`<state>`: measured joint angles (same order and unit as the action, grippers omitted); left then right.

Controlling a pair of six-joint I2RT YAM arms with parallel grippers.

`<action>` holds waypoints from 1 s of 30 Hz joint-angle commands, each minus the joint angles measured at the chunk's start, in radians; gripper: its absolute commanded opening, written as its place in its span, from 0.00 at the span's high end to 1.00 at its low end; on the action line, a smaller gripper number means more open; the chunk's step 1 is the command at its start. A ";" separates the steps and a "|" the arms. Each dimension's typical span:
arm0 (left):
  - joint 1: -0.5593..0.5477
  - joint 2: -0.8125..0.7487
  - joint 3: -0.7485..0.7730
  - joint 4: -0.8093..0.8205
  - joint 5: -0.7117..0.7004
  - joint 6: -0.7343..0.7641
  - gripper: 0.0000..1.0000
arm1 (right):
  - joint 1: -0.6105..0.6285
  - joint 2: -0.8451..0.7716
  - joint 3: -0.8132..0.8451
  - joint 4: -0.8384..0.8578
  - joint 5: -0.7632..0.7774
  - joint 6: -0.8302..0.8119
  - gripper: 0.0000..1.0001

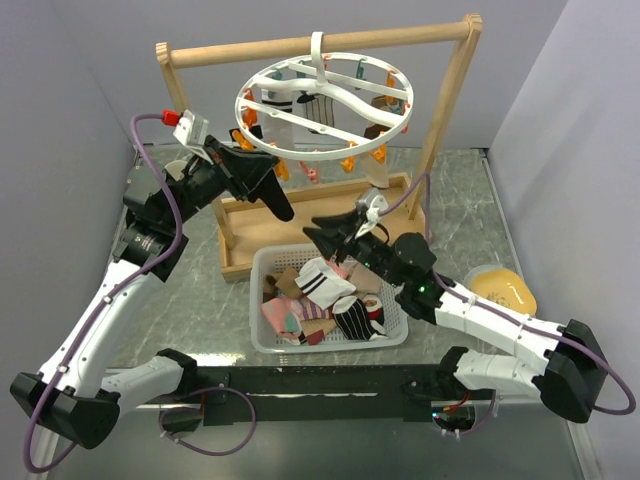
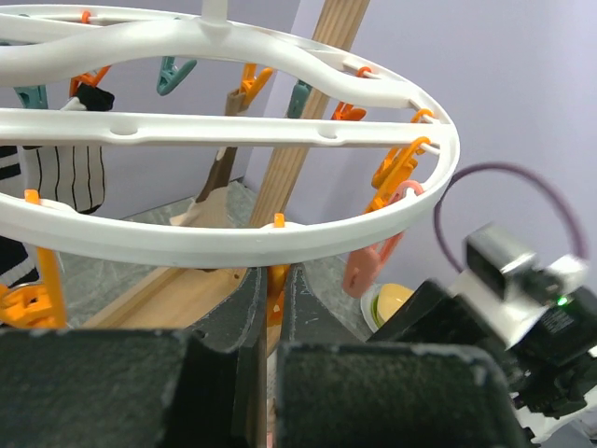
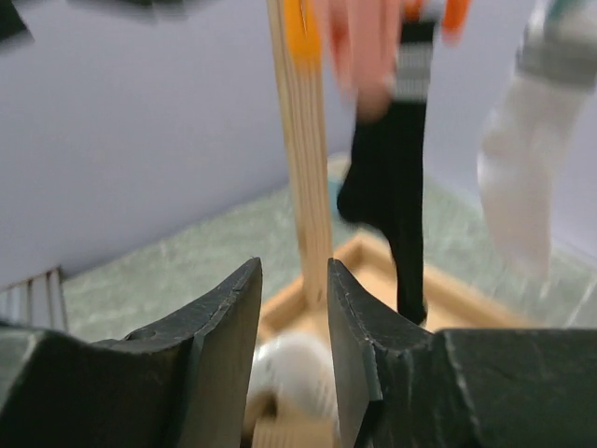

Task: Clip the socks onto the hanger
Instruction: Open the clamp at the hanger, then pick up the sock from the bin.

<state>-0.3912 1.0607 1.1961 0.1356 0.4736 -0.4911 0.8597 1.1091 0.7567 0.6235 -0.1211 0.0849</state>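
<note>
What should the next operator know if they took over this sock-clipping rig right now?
Left gripper: shut, apparently pinching an orange peg under the near rim of the hanger.
Right gripper: open, nothing between the fingers, over the far edge of the white basket.
Done: a few hung socks, one striped, on the hanger, which hangs from the wooden frame.
Left: the pile of socks in the basket. None is in hand; probably pick one and bring it to the pinched peg.
</note>
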 commanded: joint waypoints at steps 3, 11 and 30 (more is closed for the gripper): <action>0.011 -0.031 0.016 0.025 0.010 0.008 0.99 | 0.004 0.017 -0.183 -0.087 0.037 0.220 0.58; 0.018 -0.036 0.000 0.009 0.020 -0.001 0.99 | -0.043 0.127 -0.264 -0.093 0.064 0.234 0.56; 0.026 -0.051 -0.039 0.019 0.036 -0.010 0.99 | -0.182 0.294 -0.229 -0.027 -0.218 0.294 0.63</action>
<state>-0.3695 1.0355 1.1595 0.1230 0.4862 -0.4934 0.6781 1.4090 0.5159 0.5484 -0.3256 0.3706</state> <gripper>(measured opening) 0.049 0.371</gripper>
